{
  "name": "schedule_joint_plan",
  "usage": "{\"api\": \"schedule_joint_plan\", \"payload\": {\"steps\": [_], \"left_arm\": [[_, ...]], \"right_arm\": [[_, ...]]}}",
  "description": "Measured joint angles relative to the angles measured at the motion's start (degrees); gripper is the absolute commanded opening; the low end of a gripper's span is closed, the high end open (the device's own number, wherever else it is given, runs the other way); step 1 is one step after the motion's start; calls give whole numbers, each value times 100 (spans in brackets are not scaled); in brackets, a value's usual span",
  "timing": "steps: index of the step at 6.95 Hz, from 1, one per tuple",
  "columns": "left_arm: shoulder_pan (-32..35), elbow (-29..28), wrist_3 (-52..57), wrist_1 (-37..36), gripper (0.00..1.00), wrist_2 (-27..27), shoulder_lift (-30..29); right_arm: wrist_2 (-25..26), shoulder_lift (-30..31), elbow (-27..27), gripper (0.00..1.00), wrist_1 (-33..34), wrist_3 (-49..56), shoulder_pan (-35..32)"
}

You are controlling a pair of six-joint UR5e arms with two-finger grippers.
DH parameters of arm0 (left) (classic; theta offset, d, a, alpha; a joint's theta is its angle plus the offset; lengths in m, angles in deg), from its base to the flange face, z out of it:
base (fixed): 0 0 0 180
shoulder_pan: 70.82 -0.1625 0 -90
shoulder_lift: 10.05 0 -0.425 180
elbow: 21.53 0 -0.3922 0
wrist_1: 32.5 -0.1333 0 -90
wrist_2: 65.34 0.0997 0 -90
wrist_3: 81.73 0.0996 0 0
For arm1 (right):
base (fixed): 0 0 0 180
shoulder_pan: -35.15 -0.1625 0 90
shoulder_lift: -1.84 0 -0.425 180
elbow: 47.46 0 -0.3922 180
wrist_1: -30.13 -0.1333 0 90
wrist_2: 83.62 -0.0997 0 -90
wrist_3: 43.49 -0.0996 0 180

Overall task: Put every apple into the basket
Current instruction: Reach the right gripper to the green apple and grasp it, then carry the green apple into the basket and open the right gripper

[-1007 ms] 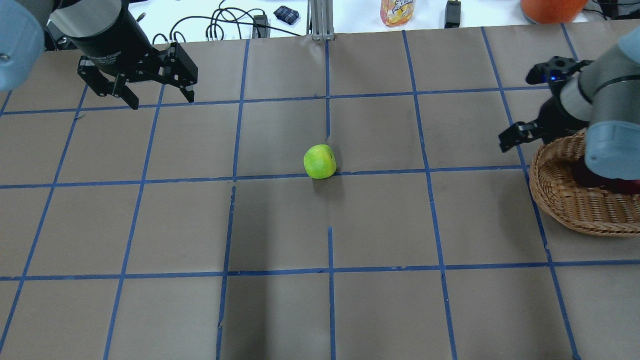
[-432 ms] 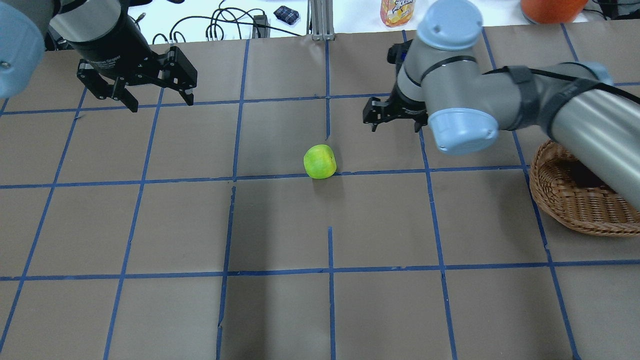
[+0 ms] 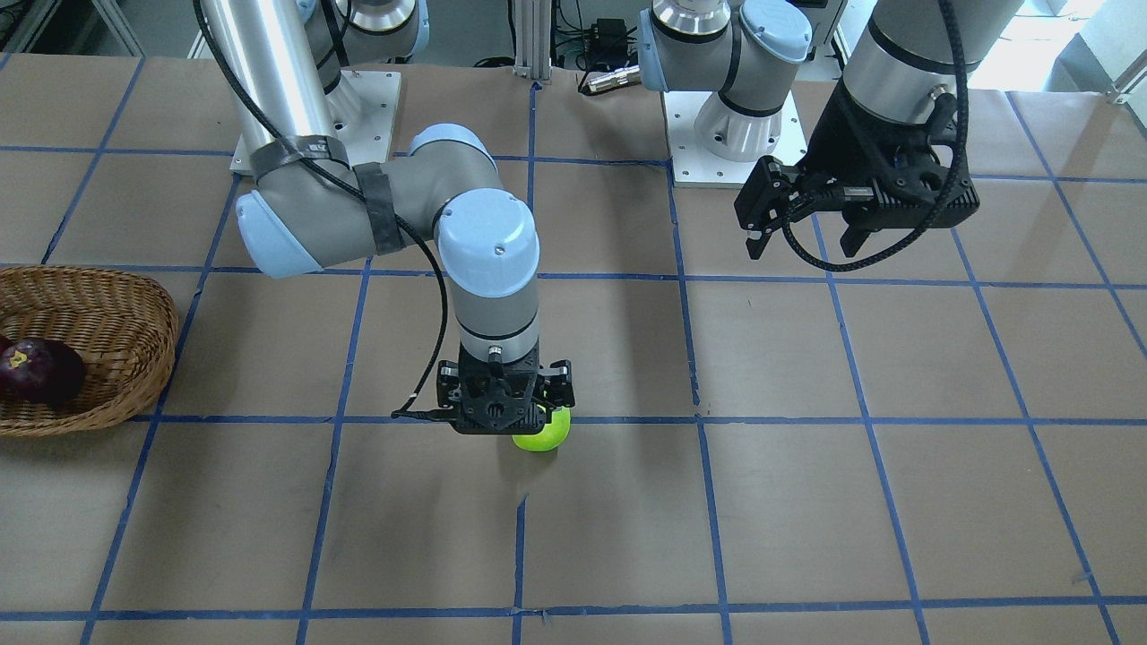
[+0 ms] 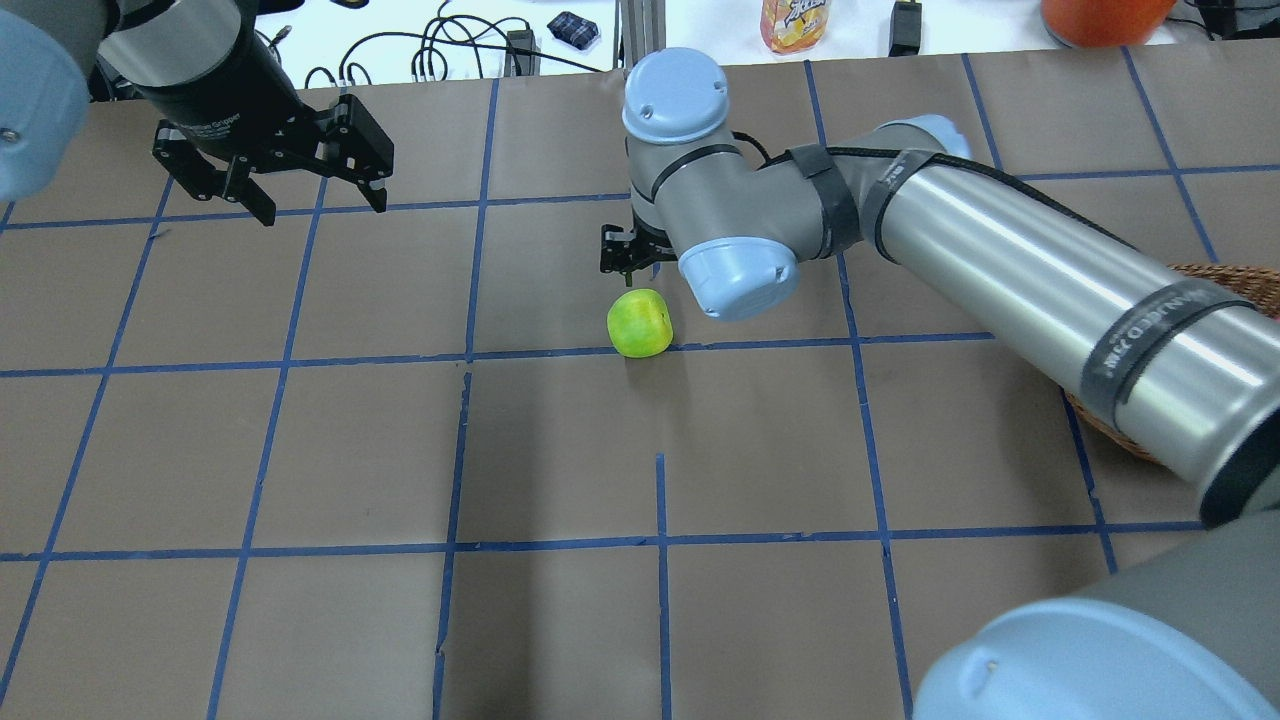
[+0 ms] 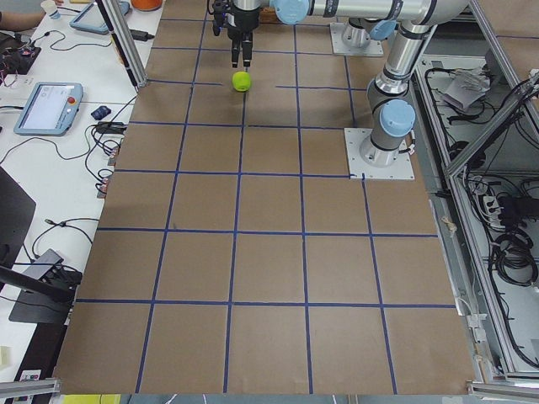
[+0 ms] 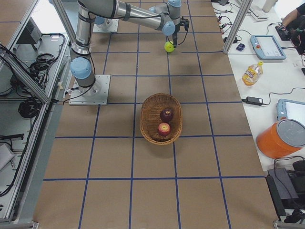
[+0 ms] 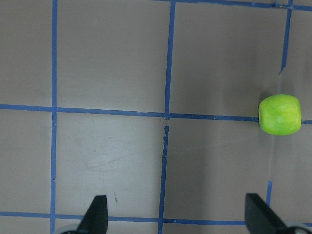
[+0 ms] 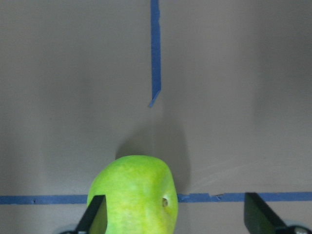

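Jaws both spread — right jaws over green apple (image 4: 640,323), stem pit sideways

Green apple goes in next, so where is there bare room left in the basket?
The basket is bare at its end nearest the green apple and along its robot-side wall. It is crowded from the middle to the far end, where the maroon apple and the red apple sit close together.

Overhead and front-facing views look steeply down from opposite sides of the table (image 4: 300,450); both wrist cameras face downward, sharing the green apple (image 7: 280,114).
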Motion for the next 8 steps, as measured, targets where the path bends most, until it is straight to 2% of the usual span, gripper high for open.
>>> {"api": "schedule_joint_plan", "payload": {"steps": [4, 5, 6, 7, 8], "left_arm": [[-6, 4, -2, -18, 100, -2, 1], [-7, 4, 1, -20, 100, -6, 1], [-9, 4, 3, -30, 100, -8, 1], [-9, 4, 2, -46, 100, -8, 0], [-12, 3, 0, -53, 100, -11, 0]], "right_arm": [[-16, -573, -16, 100, 513, -112, -295], [3, -631, -7, 64, 570, -97, -330], [65, -646, 3, 48, 573, -67, -343], [195, -616, -5, 42, 468, -36, -340], [275, -501, -35, 43, 259, 22, -281]]}}
